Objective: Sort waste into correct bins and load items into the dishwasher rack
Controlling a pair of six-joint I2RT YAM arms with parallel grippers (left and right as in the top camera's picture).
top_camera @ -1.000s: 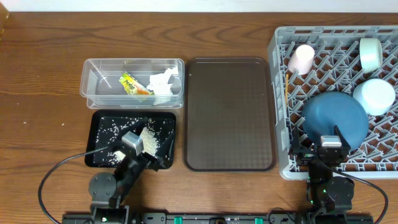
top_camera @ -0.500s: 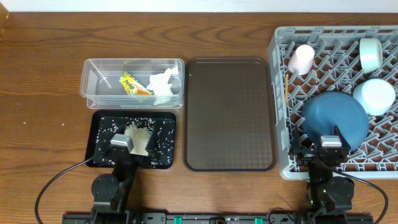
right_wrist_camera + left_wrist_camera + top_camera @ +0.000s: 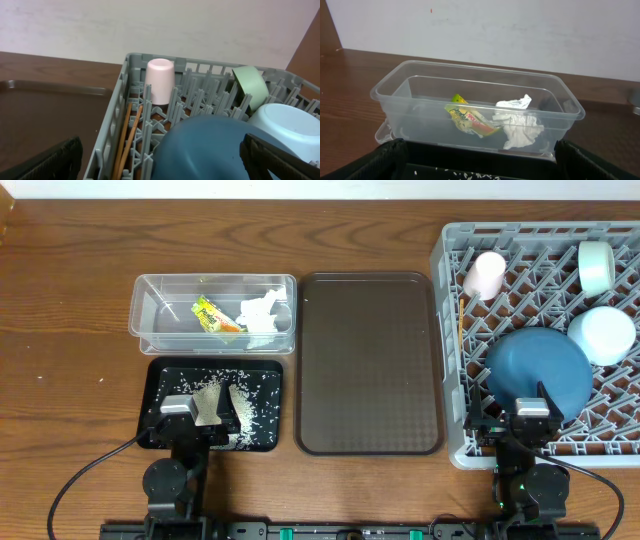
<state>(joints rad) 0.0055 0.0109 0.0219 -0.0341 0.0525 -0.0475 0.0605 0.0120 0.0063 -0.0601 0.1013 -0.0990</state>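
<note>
Looks finished: tissue (image 3: 520, 127), wrapper (image 3: 469, 120) in tub (image 3: 390, 92); rice (image 3: 228, 402) in black tray (image 3: 160, 370); plate (image 3: 538, 370), bowls (image 3: 602, 333), cup (image 3: 160, 80), chopsticks (image 3: 125, 135) in rack (image 3: 107, 135). Left gripper (image 3: 480, 152), right gripper (image 3: 160, 152) wide open, empty.

The left gripper (image 3: 183, 420) now sits further left over the black tray (image 3: 214, 361) than a second ago, near its left edge, uncovering more rice grains (image 3: 240, 402) mid-tray.

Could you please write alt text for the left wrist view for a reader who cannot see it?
A clear plastic tub sits on a dark wooden table before a white wall, holding a yellow-green snack wrapper beside a crumpled white tissue. Two black gripper fingers at the bottom corners flank a black tray with rice grains.
</note>
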